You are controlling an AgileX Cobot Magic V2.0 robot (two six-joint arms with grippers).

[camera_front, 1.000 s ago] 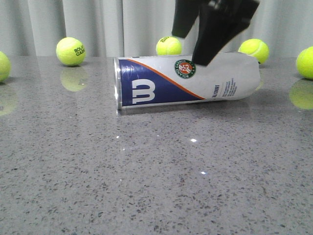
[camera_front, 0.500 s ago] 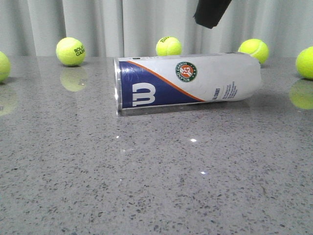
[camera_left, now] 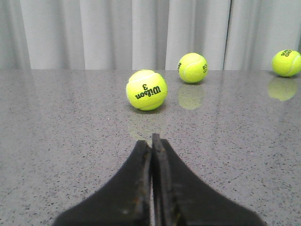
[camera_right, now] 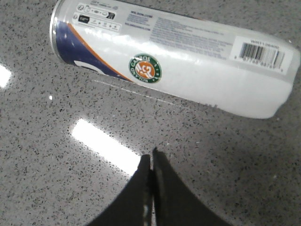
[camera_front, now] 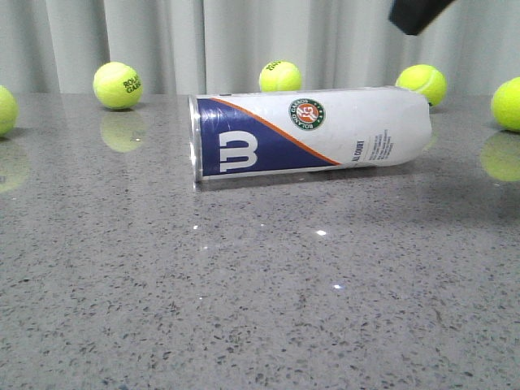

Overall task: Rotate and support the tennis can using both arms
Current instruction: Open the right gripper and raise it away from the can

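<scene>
So the tennis can is lying on its side on the table, nobody touching it. My right gripper hangs above it, pinched closed and empty; left gripper is closed too, just facing some tennis balls.

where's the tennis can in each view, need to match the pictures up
Front view: the tennis can lies on its side at centre, silver rim end to the left.
Left wrist view: not in it; only tennis balls beyond the shut left hand.
Right wrist view: it lies on its side across the upper part of the picture, beyond the shut right hand.
Shared landmark: the round emblem on the label, seen in both the front and right wrist views.
</scene>
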